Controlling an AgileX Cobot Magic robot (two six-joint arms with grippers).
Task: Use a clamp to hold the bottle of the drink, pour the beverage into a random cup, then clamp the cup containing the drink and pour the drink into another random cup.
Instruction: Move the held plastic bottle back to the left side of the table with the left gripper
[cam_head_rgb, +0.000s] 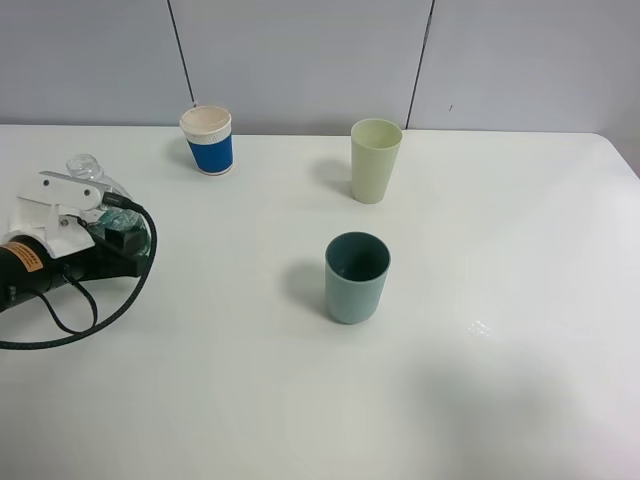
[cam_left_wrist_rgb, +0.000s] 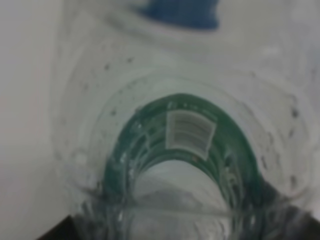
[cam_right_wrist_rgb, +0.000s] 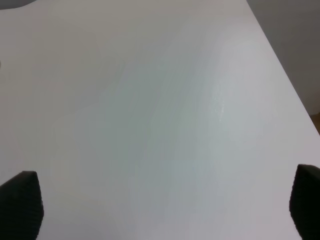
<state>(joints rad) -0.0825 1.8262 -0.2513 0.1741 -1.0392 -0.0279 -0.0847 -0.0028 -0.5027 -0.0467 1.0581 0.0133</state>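
My left gripper (cam_head_rgb: 108, 226) is clenched on the clear bottle (cam_left_wrist_rgb: 165, 95), which fills my left wrist view. Its green label (cam_left_wrist_rgb: 125, 165) carries a white barcode patch (cam_left_wrist_rgb: 191, 131), and the print is too blurred to read. My right gripper (cam_right_wrist_rgb: 162, 210) hangs released over bare bench (cam_right_wrist_rgb: 150, 100). The bottle is well left of the teal cup (cam_head_rgb: 356, 277). Beyond that cup stand the pale green cup (cam_head_rgb: 375, 160) and, further left, the blue paper cup (cam_head_rgb: 208, 140).
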